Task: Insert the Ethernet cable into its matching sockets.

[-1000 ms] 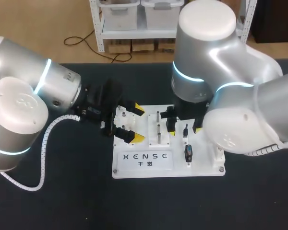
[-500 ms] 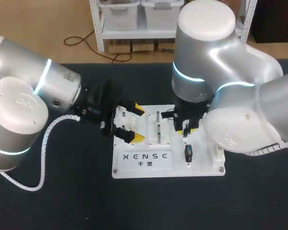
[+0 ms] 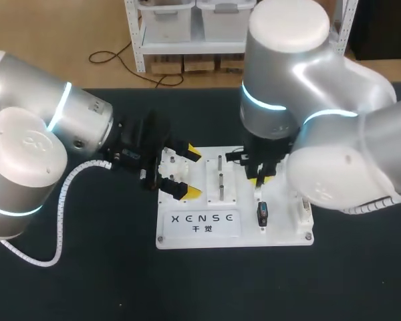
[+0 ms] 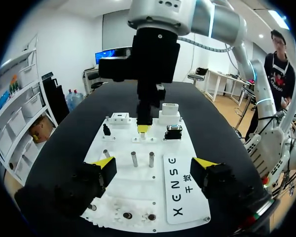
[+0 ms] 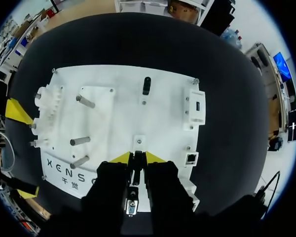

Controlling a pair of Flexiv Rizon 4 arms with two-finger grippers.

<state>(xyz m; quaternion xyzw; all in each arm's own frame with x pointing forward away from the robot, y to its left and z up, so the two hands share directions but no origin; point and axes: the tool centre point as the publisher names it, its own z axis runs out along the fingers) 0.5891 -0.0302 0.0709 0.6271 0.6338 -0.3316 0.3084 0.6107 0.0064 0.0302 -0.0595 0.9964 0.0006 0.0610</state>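
— Where's the plug (image 5: 137, 163)?
— Upright on the white board (image 5: 118, 111), right fingers (image 5: 119, 158) clamped on it, a socket (image 5: 191, 158) beside.
— Left fingers (image 4: 104, 163)?
— Apart, at the board's end.

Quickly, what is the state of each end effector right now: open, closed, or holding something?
Left end effector: open, holding nothing.
Right end effector: closed on a small black plug.

Desk (image 3: 87, 281): dark, matt, cloth-like.
Board (image 3: 281, 235): smooth white plastic, faint sheen.
Pegs (image 4: 134, 159): bright polished metal.
Connector (image 5: 136, 163): black plastic.
Right arm (image 3: 301, 87): satin silver shell, glossy white cap.
Left pincer (image 4: 154, 164): matt plastic tips.
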